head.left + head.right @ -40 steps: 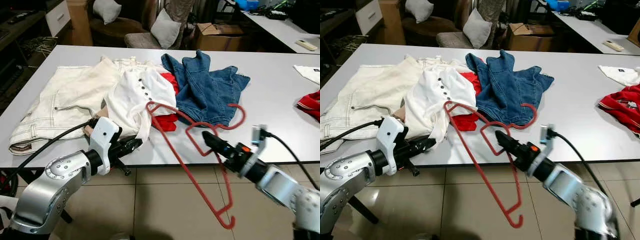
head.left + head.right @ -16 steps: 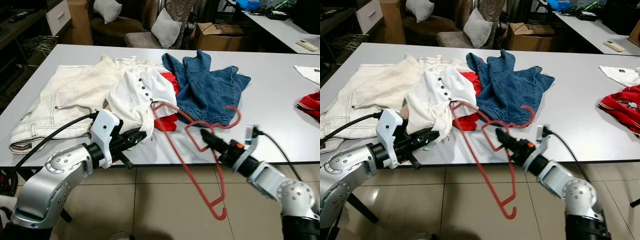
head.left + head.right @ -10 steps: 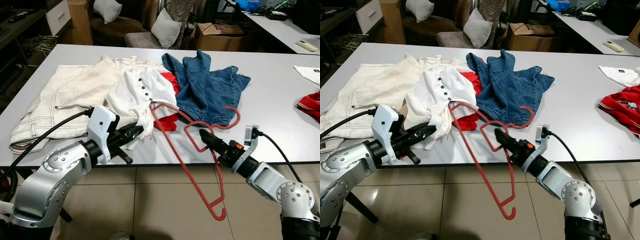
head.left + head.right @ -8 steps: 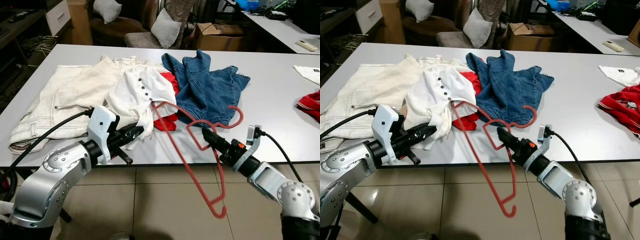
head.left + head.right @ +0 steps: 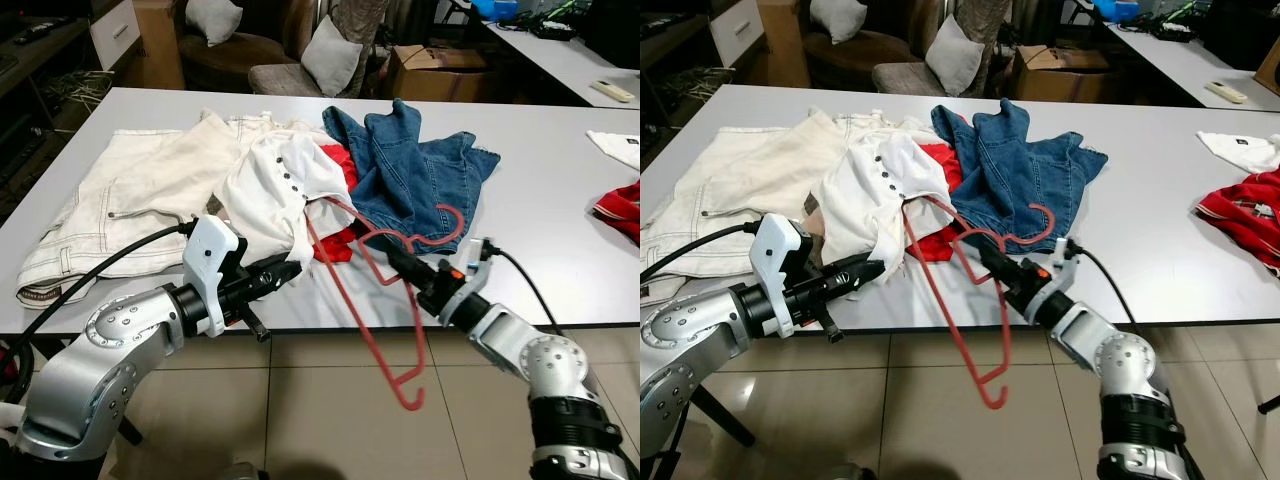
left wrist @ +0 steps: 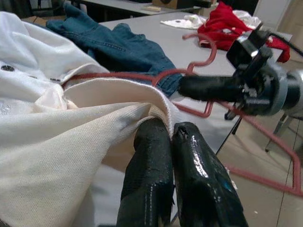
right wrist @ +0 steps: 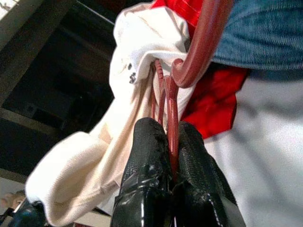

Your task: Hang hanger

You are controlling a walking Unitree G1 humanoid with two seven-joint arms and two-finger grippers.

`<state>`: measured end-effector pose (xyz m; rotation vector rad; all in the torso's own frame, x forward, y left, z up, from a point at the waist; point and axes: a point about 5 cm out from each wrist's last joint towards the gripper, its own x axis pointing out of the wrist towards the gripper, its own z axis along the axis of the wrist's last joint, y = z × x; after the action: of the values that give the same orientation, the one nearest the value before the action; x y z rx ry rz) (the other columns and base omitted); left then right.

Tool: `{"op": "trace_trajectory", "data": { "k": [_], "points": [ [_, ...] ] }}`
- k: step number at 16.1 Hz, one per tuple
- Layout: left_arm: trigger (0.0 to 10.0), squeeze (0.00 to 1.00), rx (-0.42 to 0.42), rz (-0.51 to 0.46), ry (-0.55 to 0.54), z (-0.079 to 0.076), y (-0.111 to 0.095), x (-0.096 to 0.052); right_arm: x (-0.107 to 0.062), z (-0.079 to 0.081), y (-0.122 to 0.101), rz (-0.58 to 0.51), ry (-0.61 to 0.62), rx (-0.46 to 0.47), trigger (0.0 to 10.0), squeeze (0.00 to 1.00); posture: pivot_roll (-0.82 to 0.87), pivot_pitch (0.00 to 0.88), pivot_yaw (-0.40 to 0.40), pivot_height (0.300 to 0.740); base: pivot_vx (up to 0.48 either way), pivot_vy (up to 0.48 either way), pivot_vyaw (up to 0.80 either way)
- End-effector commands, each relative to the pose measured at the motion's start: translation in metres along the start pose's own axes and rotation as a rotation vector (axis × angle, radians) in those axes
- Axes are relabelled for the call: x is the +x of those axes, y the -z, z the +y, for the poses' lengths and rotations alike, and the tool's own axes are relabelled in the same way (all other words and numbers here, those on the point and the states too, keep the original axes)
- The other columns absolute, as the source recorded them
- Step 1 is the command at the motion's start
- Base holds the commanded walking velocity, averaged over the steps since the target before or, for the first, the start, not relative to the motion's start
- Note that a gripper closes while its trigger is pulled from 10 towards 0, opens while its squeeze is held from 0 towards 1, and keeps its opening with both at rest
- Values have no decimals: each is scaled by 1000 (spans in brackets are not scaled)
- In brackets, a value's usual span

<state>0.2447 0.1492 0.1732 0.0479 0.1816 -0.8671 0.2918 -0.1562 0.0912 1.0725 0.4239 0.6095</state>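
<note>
Right wrist view: right gripper (image 7: 170, 165) clenched on the red hanger (image 7: 201, 42) wire. Since a moment ago the hanger's upper arm has advanced into the white shirt (image 5: 275, 195) opening on the surface (image 5: 560, 190); insertion appears underway (judgement). Left wrist view alone confirms the left gripper (image 6: 173, 137) pinching the shirt's hem open.

Both my arms reach forward at waist height, elbows bent, wrists angled toward each other. Left gripper (image 5: 283, 271): fingers (image 6: 150, 156) pressed together on white cloth. Right gripper (image 5: 397, 261): fingers (image 7: 150, 142) clamped tight around a red wire.
</note>
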Motion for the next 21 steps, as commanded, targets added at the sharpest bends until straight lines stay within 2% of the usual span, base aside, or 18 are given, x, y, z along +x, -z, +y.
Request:
{"op": "trace_trajectory", "data": {
  "k": [1,4,6,7,8,10,11,12,13,14,15,16,18,19,20,21],
  "points": [
    [0,0,21,-52,37,-6,-10,0,5,1,0,8,-15,-4,10000,0,15,0,-46,740,0,0,0],
    [0,0,4,-23,132,-17,-6,-4,11,4,-11,-115,-72,58,10000,0,27,0,-50,740,0,0,0],
    [0,0,0,9,136,-19,-1,-6,12,12,-25,-199,-145,79,10000,0,31,0,-53,740,0,0,0],
    [0,0,2,37,102,-15,4,-6,12,23,-31,-215,-220,65,10000,0,32,0,-56,740,0,0,0],
    [0,0,7,60,66,-11,7,-7,13,27,-30,-194,-245,54,10000,0,34,0,-60,740,0,0,0],
    [0,0,18,85,11,-4,11,-6,19,18,-22,-125,-165,25,10000,0,38,0,-65,740,0,0,0],
    [0,0,31,102,-28,0,13,-6,22,19,-19,-115,-164,11,10000,0,41,0,-67,740,0,0,0],
    [0,0,55,115,-49,3,15,-5,26,24,-21,-158,-203,60,10000,0,47,0,-72,740,0,0,0],
    [0,0,76,114,-53,4,16,-3,31,24,-23,-179,-178,76,10000,0,49,0,-74,740,0,0,0],
    [0,0,74,80,-63,5,16,2,42,19,-23,-213,-90,91,10000,0,53,0,-75,740,0,0,0],
    [0,0,92,79,-72,6,17,8,51,18,-21,-249,-57,147,10000,0,61,0,-77,740,0,0,0],
    [0,0,140,98,-62,7,19,13,61,20,-19,-288,-24,169,10000,0,70,0,-77,740,0,0,0],
    [0,0,175,103,-33,4,23,22,82,32,-9,-336,-23,262,10000,0,91,0,-76,740,0,0,0],
    [0,0,186,95,-8,0,21,22,89,36,-7,-365,-23,302,10000,0,101,0,-66,740,0,0,0],
    [0,0,188,86,19,-5,20,21,97,44,-7,-396,-62,383,10000,0,106,0,-62,740,0,0,0],
    [0,0,194,83,49,-9,23,19,107,53,-5,-394,-96,410,10000,0,110,0,-59,740,0,0,0]
  ]
}}
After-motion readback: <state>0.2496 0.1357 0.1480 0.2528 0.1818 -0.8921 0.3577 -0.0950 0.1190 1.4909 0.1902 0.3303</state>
